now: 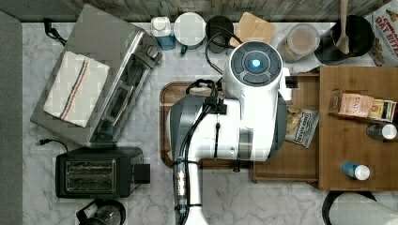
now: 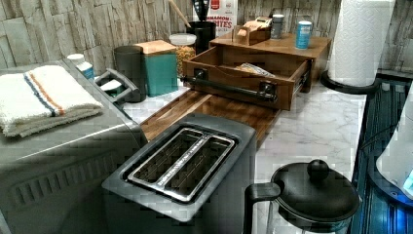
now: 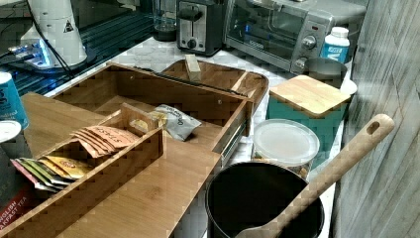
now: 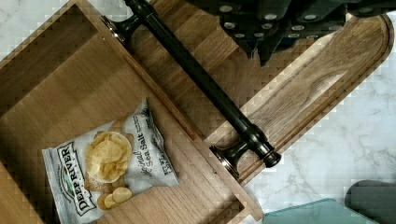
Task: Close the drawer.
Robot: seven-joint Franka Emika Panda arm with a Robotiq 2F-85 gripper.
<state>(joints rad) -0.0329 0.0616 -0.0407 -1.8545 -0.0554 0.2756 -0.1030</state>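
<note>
Across the middle of the left view, the drawer (image 2: 229,73) stands pulled out of its cabinet (image 2: 292,48) — a shallow medium-brown wooden box with a dark bar handle (image 4: 201,84). At the wrist view's upper edge the gripper (image 4: 261,51) hangs high above that handle; I cannot tell its fingers' state. A chip bag (image 4: 107,172) lies inside the drawer — the darker tray (image 4: 327,79) beneath.

Toaster oven (image 1: 96,75): upper left of the top view, striped towel (image 1: 75,86) on top.
Toaster (image 1: 96,172): lower left of the top view.
Chip bag (image 4: 109,175): lower left of the wrist view.
Paper towel roll (image 2: 363,39): upper right of the left view.
</note>
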